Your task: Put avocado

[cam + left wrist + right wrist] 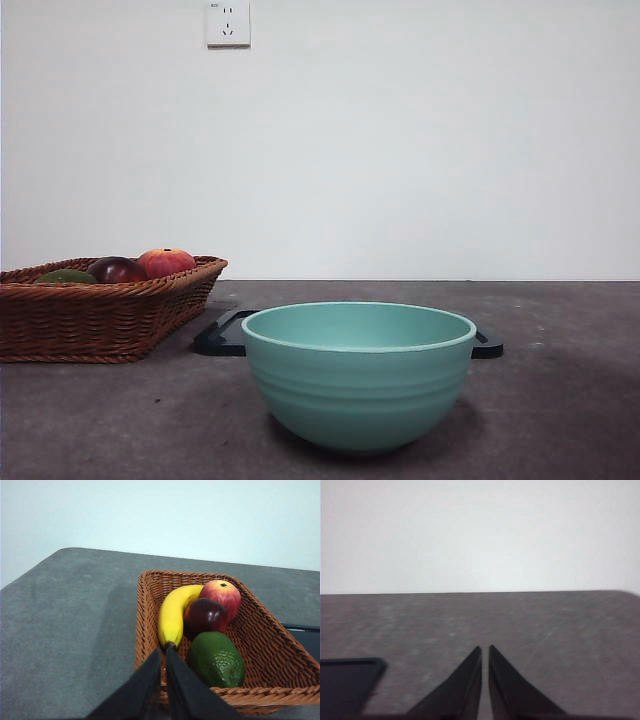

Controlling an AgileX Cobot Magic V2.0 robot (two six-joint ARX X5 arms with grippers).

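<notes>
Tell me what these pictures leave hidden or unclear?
- Front view: the wicker basket wall hides most of the avocado; no banana shows.
- Front view: the teal bowl covers most of the black tray.
- Right wrist view: the edge cuts off the tray.
- Bowl's inside: below the rim, unseen.

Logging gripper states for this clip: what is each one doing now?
Left gripper: shut, empty, beside the basket.
Right gripper: shut, empty, over the table.

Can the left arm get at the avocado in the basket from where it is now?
Probably yes. The left gripper, jaws shut, sits just outside the basket rim, and the avocado lies at the near end, its top uncovered. The maroon fruit touches its far side; the jaws must open first.
</notes>
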